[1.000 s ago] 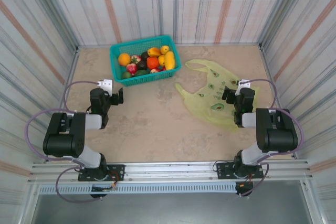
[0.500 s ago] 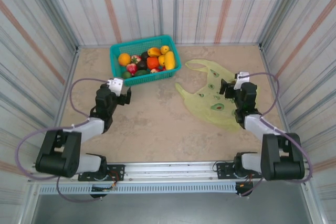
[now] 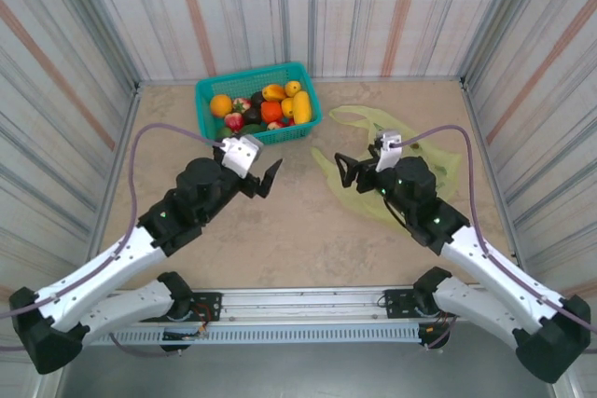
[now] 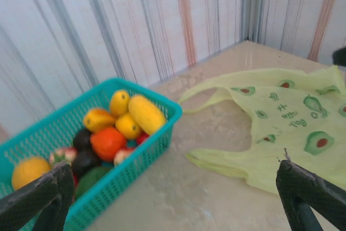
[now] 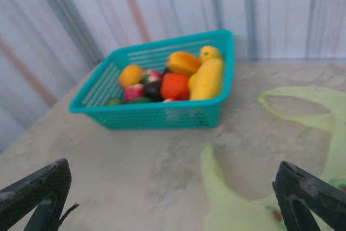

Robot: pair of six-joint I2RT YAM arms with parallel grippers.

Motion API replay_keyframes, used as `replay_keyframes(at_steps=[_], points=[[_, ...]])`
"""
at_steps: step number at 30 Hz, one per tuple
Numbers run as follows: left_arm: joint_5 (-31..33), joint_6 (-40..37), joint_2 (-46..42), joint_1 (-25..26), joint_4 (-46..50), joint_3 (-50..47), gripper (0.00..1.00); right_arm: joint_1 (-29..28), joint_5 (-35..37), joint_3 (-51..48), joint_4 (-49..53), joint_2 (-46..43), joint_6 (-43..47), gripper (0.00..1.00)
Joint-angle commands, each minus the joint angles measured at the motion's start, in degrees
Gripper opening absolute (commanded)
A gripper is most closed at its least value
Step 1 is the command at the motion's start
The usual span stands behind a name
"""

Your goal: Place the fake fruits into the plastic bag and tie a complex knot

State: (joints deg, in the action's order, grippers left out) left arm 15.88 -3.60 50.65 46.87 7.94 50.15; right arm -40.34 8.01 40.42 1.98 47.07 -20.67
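Both pincers stand wide and empty. The left gripper (image 3: 260,179) hovers just near of the teal basket (image 3: 209,90) at the far side of the table (image 3: 280,240), where the fake fruits (image 3: 262,107) lie heaped, glossy orange, yellow, red and dark. The right gripper (image 3: 348,172) hangs over the left edge of the plastic bag (image 4: 292,117), which lies flat right of the basket, pale yellow-green with avocado prints.

1 teal basket (image 3: 266,136), about 12 fake fruits (image 3: 271,111), 1 plastic bag (image 4: 292,117), 2 robot arms (image 3: 140,244)

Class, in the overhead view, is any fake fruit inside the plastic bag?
No: the fake fruits sit in the teal basket; the plastic bag lies flat.
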Motion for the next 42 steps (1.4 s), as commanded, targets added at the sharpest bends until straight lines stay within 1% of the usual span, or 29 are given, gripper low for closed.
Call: replay_keyframes(at_steps=[1,2,3,4,5,6,7,8,9,10,11,12,13,14,15,16,17,19,21,23,26,28,30,33,36,37,38,40,42], points=[[4.60,12.61,0.02,0.06,23.67,7.82,0.99,-7.41,13.24,7.48,20.97,-0.67,-8.02,0.99],[5.20,14.65,0.55,0.06,27.77,10.56,0.99,-9.56,16.63,10.23,26.03,-0.37,-10.66,0.99],[6.95,18.33,1.19,0.06,32.51,13.53,0.99,-10.80,16.98,13.72,33.22,0.23,-14.52,0.99],[8.44,22.00,2.19,-0.02,36.75,16.21,0.99,-10.15,13.58,17.12,40.31,0.71,-18.63,0.99],[9.52,25.86,3.29,-0.23,42.41,19.26,0.99,-7.74,8.39,19.04,45.05,0.68,-19.07,0.99],[8.35,28.14,4.45,-0.87,50.02,22.84,0.99,-4.43,1.54,18.55,46.23,-0.08,-15.93,0.99],[7.03,27.53,5.39,-1.91,53.58,25.19,0.99,-1.47,-2.18,16.43,46.31,-1.32,-17.35,0.99],[5.70,28.21,6.43,-3.53,56.24,26.40,0.99,3.02,-8.76,13.09,43.98,-2.98,-17.96,0.99],[3.08,30.06,7.22,-5.96,57.46,26.51,0.99,7.15,-15.39,10.36,42.01,-3.45,-18.25,0.99],[-0.39,31.72,7.85,-8.56,57.81,26.25,0.99,9.91,-17.58,9.69,42.77,-2.03,-19.15,0.99],[-4.62,34.31,8.37,-11.75,57.97,25.69,0.99,11.10,-16.81,10.17,45.36,0.85,-19.81,0.99],[-7.55,36.19,8.84,-14.20,57.89,24.91,0.99,10.89,-15.93,11.36,46.80,4.16,-18.80,0.99],[-8.68,38.01,9.10,-15.55,58.03,24.29,0.99,10.27,-15.01,12.09,46.58,6.34,-17.55,0.99],[-8.37,39.98,9.41,-16.09,58.23,23.83,0.99,9.02,-11.65,12.50,45.12,8.33,-18.60,0.99],[-8.30,40.83,9.74,-16.33,58.01,23.49,0.99,8.81,-11.87,13.25,43.48,10.79,-19.11,0.99],[-8.91,40.84,10.04,-16.38,57.55,23.50,0.99,8.97,-14.51,14.24,41.77,13.07,-16.46,0.99],[-10.03,40.33,10.74,-16.38,57.13,23.72,0.99,8.35,-15.69,16.09,41.12,16.51,-13.12,1.00],[-11.95,39.40,12.31,-16.32,56.83,24.35,0.99,6.39,-13.16,22.01,44.26,24.85,-7.26,0.95],[-12.98,38.59,13.48,-16.29,57.06,24.73,0.99,5.03,-8.55,28.57,47.76,33.98,-1.36,0.97],[-13.07,38.23,13.62,-16.35,57.18,24.50,0.99,5.66,-5.41,32.73,48.03,40.06,3.12,0.97],[-13.25,37.92,12.34,-16.45,57.00,23.35,0.99,8.19,-7.94,36.21,44.32,46.86,7.56,0.97],[-13.18,37.62,11.61,-16.48,57.01,23.01,0.99,9.53,-11.79,39.74,44.08,51.89,9.47,0.94],[-12.94,37.60,10.89,-16.64,56.92,22.63,0.99,9.84,-13.75,43.68,44.95,57.50,11.30,0.92],[-12.91,37.41,10.48,-16.97,56.90,22.36,0.99,10.67,-18.21,47.89,45.76,63.45,11.78,0.87],[-12.98,37.02,10.77,-17.41,57.64,23.04,0.99,11.24,-19.59,48.60,43.05,66.19,11.26,0.85],[-13.02,36.91,10.90,-17.56,58.02,23.30,0.99,11.32,-19.03,49.32,42.98,67.50,11.25,0.83],[-12.98,36.82,11.02,-17.70,58.36,23.69,0.99,11.55,-19.26,50.41,43.31,68.92,11.22,0.78],[-13.23,36.49,11.53,-18.10,58.87,24.42,0.99,11.87,-20.01,52.12,43.72,71.04,10.94,0.64],[-13.09,36.21,12.08,-18.37,59.07,25.29,0.99,11.98,-19.75,52.31,42.68,71.16,10.36,0.49]])
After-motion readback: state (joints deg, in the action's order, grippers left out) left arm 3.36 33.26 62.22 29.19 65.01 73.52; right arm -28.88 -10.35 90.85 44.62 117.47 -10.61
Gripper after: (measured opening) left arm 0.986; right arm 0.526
